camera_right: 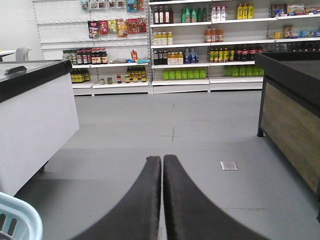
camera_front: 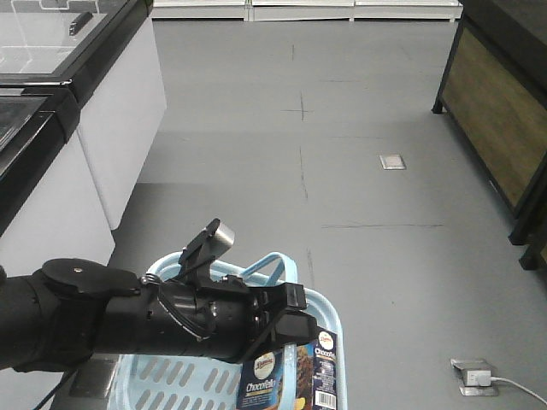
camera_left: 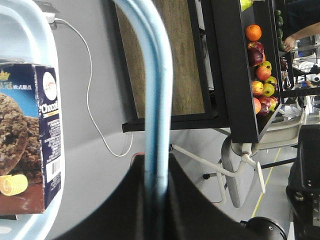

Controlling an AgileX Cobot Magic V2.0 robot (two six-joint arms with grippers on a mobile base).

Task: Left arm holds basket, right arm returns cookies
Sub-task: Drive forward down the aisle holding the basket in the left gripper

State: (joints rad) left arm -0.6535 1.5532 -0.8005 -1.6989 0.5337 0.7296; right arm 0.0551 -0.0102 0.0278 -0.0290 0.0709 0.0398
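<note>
The light blue basket hangs at the bottom of the front view. Its loop handle runs up through the left wrist view. My left gripper is shut on that handle, and the bulky left arm reaches in from the lower left. The cookies, a dark brown and navy box, stand upright inside the basket and show at the left edge of the left wrist view. My right gripper is shut with nothing between its fingers, held above the floor to the right of the basket's corner.
White freezer cabinets line the left. A dark wooden display stand is on the right, with fruit on it. A floor socket with a white cable lies at lower right. Shelves of bottles fill the far wall.
</note>
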